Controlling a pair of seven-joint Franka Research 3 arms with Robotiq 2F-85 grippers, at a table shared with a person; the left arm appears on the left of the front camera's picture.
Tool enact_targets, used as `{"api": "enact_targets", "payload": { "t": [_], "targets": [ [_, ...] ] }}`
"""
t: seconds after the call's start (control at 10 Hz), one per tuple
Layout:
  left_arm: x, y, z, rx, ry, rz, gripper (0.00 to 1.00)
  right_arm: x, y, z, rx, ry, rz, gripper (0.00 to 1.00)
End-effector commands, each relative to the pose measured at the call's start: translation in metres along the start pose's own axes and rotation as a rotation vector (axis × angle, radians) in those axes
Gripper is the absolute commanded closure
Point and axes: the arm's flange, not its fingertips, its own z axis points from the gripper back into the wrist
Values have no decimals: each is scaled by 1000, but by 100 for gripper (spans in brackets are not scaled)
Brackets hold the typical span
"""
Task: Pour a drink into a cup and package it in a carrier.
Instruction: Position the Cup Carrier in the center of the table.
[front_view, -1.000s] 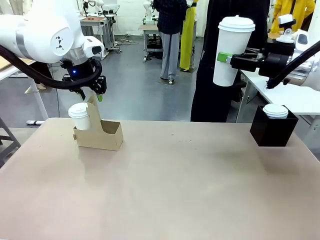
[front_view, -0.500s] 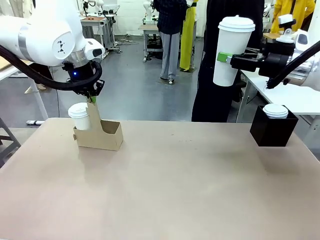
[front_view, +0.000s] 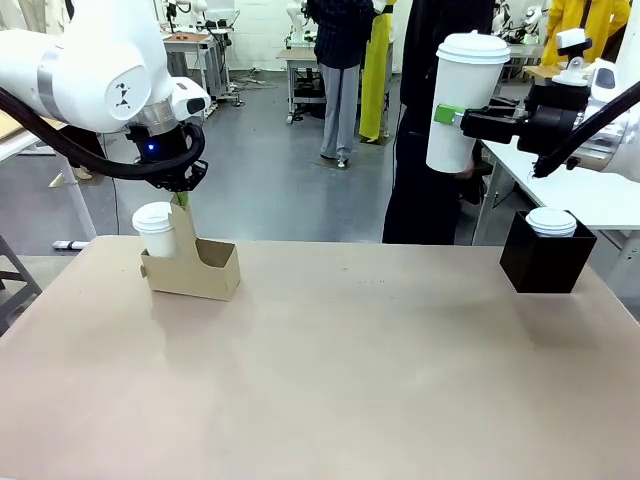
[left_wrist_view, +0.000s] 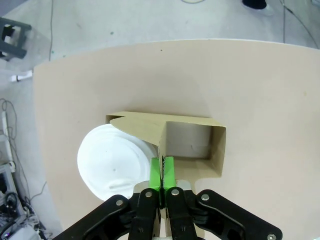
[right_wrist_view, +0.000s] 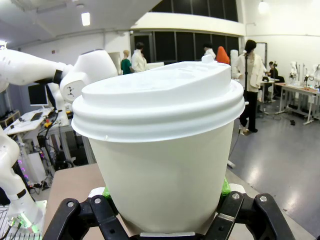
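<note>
In the front view's upper left, the left claw (front_view: 182, 197) is clenched on the upright handle panel of the carrier (front_view: 208, 272), at the far left of the table (front_view: 350, 380). The left wrist view shows its green pads (left_wrist_view: 155, 174) pinching the thin card. A lidded cup (front_view: 155, 230) sits in the carrier's left hole. At upper right, the right claw (front_view: 452, 115) grasps a second cup (front_view: 462, 95), lidded, in mid-air, up and left of a black box (front_view: 545, 265).

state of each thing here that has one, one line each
left end effector, shut on the handle panel of the carrier
right end effector, shut on the held cup
held cup, lidded, upright, up in the air
carrier, one hole filled, the other empty
cup in carrier, lidded, upright
black box, open-topped, a white lid inside
</note>
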Motion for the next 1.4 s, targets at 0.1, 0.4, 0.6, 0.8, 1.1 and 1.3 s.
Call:
{"api": "enact_targets", "payload": {
  "t": [0.1, 0.4, 0.6, 0.8, 1.1, 1.3],
  "targets": [
    [0, 2, 0, -22, 5, -11, 100, 2, 1, -4, -12, -20, 22, 19],
    [-1, -2, 6, -13, 0, 8, 98, 2, 1, -4, -12, -20, 22, 19],
    [-8, -11, 26, -24, -19, 26, 98, 2, 1, -4, -12, -20, 22, 19],
    [-25, -30, 71, -34, -22, 42, 98, 2, 1, -4, -12, -20, 22, 19],
    [-66, -63, 135, -66, -51, 75, 98, 2, 1, -4, -12, -20, 22, 19],
    [-96, -93, 159, -104, -20, 102, 98, 2, 1, -4, -12, -20, 22, 19]
  ]
}}
